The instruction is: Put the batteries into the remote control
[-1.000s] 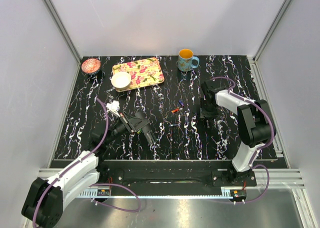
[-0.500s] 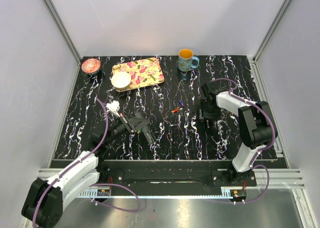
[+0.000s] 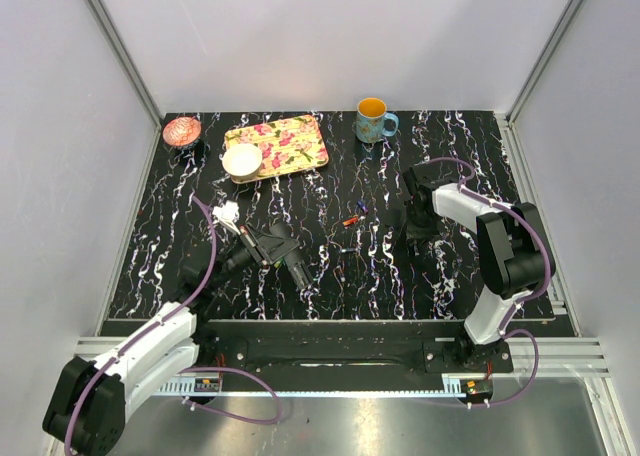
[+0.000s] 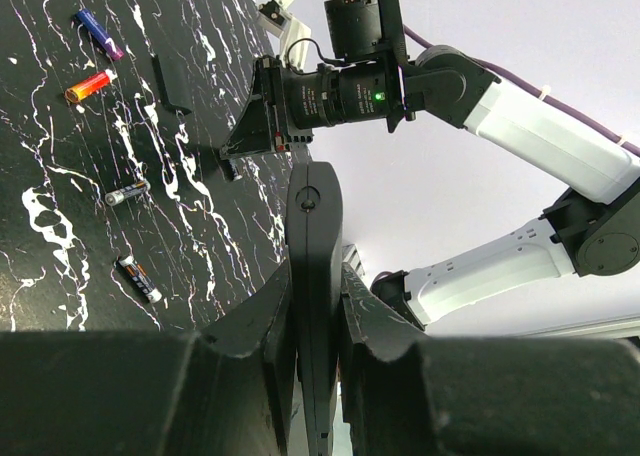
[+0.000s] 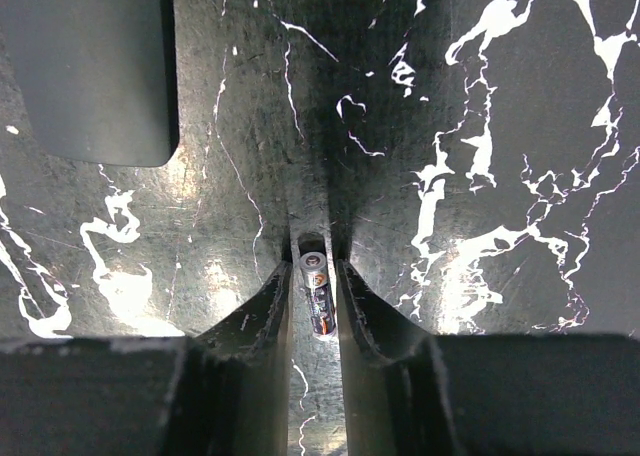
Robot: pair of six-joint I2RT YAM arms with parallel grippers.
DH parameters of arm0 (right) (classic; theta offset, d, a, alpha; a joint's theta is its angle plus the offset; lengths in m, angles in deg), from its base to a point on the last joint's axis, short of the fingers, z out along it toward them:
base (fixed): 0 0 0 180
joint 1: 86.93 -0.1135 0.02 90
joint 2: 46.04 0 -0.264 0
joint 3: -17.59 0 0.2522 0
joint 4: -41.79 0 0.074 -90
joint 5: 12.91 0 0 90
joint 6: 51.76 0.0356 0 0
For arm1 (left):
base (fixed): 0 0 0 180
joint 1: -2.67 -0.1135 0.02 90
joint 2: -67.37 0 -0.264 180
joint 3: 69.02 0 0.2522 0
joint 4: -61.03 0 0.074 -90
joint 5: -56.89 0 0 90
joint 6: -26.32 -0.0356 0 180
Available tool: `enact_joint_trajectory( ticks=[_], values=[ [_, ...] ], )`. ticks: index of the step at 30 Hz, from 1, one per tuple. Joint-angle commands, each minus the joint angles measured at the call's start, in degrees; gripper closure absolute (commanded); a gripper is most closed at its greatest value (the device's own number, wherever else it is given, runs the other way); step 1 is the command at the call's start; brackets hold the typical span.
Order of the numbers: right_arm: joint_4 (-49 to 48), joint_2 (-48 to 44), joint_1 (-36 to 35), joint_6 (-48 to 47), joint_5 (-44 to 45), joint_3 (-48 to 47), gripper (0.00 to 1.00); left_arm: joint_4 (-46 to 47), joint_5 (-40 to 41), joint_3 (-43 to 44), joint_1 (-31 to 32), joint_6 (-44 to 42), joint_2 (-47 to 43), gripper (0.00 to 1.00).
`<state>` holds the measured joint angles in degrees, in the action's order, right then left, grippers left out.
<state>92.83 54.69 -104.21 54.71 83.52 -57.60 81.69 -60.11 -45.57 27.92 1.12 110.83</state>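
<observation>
Battery not yet pinched, remote clamped

My right arm reaches forward with the wrist bent down, the right pincer (image 5: 315, 273) tip-down at the tabletop (image 5: 480, 126). Its fingers stand narrow, still closing on a battery (image 5: 318, 306) lying between them, long axis along the fingers. My left pincer (image 4: 315, 276) clamps the remote control (image 4: 313, 206) edge-on, its length running out past my fingertips.

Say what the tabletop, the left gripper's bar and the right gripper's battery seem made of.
The tabletop looks like glossy black marble or a laminate copy: white veins, glare. The remote control seems moulded black plastic, smooth, semi-matte. The battery shows a bright metal cap and shiny printed wrap.
</observation>
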Motion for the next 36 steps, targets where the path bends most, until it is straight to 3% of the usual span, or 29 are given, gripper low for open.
enact_joint_trajectory(
  ticks=[1,3,5,8,16,20,23,30,36],
  values=[
    [0.69,-0.18,-0.39,-0.3,1.65,0.35,0.71,3.91,-0.94,-0.03,0.41,0.16,-1.01,1.0],
    [0.69,0.08,-0.48,-0.38,1.91,0.17,0.64,3.82,-0.86,-0.03,0.41,0.07,-0.84,1.0],
    [0.69,0.26,-0.39,-0.39,2.09,-0.18,0.62,3.82,-0.86,-0.03,0.41,0.07,-0.84,1.0],
    [0.6,0.61,-0.39,-0.56,1.83,-0.36,0.69,3.82,-0.86,-0.2,0.5,0.07,-1.01,1.0],
    [0.34,0.96,-0.48,-0.47,1.65,-0.18,1.0,3.99,-0.68,-0.64,0.41,0.07,-0.84,1.0],
    [-1.32,-1.75,-0.39,0.67,1.04,0.61,1.0,4.0,-0.51,-0.55,0.41,0.24,-0.92,1.0],
    [-4.49,-10.17,-1.09,2.33,-1.16,2.97,1.0,3.91,-0.15,0.15,0.5,0.51,-0.66,1.0],
    [-3.27,-34.87,-13.12,5.94,2.79,2.91,1.0,3.64,-0.07,4.8,0.67,0.6,4.34,1.0],
    [1.39,-39.9,-26.47,9.28,6.74,-2.54,1.0,7.59,1.43,9.11,1.02,1.38,11.98,1.0]
  ],
)
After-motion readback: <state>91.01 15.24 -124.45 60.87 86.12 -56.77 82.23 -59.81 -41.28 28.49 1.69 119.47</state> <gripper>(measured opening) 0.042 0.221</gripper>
